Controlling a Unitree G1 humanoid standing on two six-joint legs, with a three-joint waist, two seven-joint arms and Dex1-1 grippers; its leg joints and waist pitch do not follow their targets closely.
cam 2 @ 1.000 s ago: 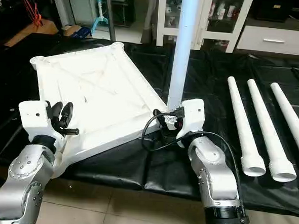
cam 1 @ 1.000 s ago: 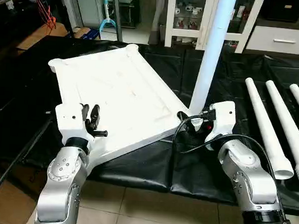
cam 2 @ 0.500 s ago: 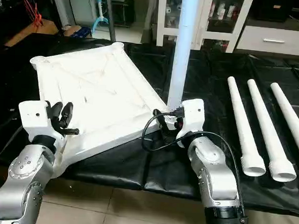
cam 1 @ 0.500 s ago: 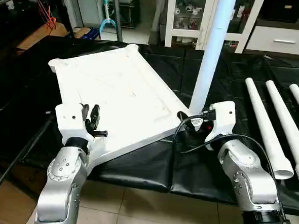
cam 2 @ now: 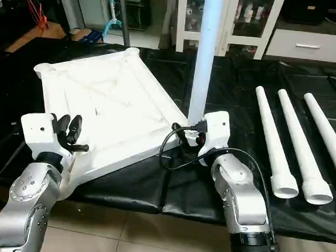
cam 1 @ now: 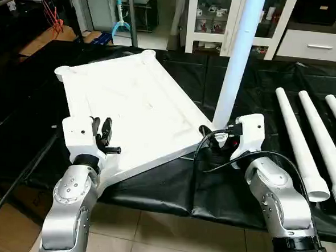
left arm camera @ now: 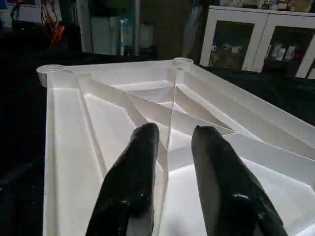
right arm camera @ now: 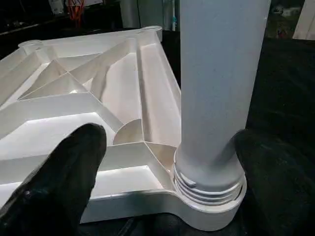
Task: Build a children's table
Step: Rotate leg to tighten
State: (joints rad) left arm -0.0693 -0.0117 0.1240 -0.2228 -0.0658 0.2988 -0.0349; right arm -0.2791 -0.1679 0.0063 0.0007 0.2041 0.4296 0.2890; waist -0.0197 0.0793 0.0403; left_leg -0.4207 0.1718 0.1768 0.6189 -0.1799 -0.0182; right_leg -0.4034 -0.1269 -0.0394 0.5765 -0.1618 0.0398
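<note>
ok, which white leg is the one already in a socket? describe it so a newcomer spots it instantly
Start at the white ribbed square plastic tabletop lying underside-up on the black mat. At its corner nearest the right gripper stands the long white tapered tubular leg, threads still showing above the round socket. It is the only upright leg; the three loose white legs lie flat to the right.

Surface [cam 1: 170, 186] covered in black sheeting. Tabletop [cam 1: 129, 109] laid on it underside up, ribs showing. Three loose legs [cam 1: 301, 143] laid side by side, well apart from the tabletop, wide ends toward the near edge.
</note>
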